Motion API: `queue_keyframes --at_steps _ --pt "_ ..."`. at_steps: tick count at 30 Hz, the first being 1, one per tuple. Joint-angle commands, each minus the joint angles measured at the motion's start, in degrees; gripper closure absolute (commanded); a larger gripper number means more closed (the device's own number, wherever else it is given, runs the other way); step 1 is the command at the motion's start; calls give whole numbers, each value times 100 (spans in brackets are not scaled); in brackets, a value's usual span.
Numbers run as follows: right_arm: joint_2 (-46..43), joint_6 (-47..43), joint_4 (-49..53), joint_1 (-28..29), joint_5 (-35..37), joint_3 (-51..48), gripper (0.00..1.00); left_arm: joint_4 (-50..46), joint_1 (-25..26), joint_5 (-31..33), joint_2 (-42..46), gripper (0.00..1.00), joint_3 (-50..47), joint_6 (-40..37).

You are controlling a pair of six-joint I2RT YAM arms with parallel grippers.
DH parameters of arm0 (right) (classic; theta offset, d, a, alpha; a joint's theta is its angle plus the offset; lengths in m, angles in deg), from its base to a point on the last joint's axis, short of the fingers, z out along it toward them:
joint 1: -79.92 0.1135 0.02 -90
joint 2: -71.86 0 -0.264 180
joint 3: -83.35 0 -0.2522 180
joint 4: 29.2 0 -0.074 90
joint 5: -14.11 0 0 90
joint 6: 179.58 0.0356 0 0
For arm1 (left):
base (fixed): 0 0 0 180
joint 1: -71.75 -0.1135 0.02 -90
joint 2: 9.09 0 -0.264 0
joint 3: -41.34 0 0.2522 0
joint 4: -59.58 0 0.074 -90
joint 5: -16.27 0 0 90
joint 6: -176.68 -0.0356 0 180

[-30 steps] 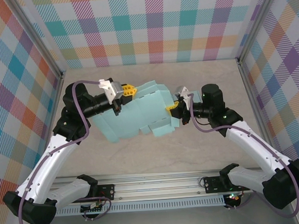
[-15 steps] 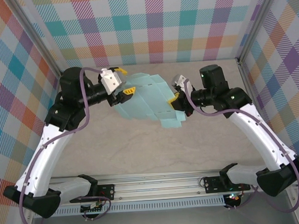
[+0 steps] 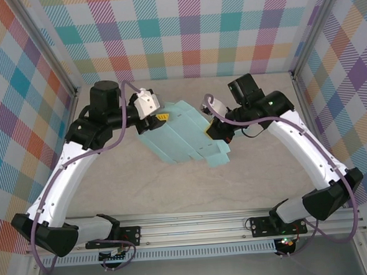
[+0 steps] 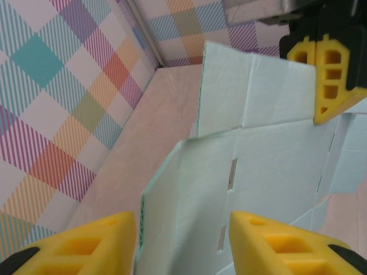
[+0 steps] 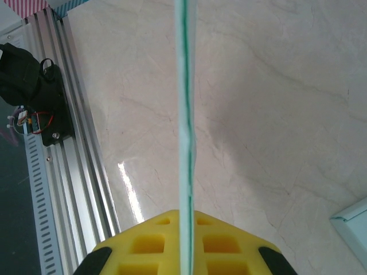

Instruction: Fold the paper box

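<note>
1 right claw (image 5: 184, 229) pinches paper box (image 5: 183, 86) edge-on.

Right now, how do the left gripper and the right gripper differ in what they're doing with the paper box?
The left gripper is open, its jaws apart on either side of the paper box edge. The right gripper is shut on the box, clamping it edge-on. In the top view, the left gripper sits at the box's far left corner and the right gripper at its right side. Both have yellow jaws and work the same unfolded box.

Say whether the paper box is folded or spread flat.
Spread: the paper box is a creased open sheet, no walls formed, pinched by the right claw.
</note>
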Motion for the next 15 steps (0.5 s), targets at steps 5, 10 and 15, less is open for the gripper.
queue_keyframes --at_steps 5,10,15 --pt "400 -363 605 54 -209 581 100 114 -57 231 -263 80 -215 53" --pt "663 -279 444 54 334 712 100 779 -61 636 -257 100 -650 724" --pt "758 -242 8 55 884 665 100 1359 -65 871 -197 100 -1377 1543"
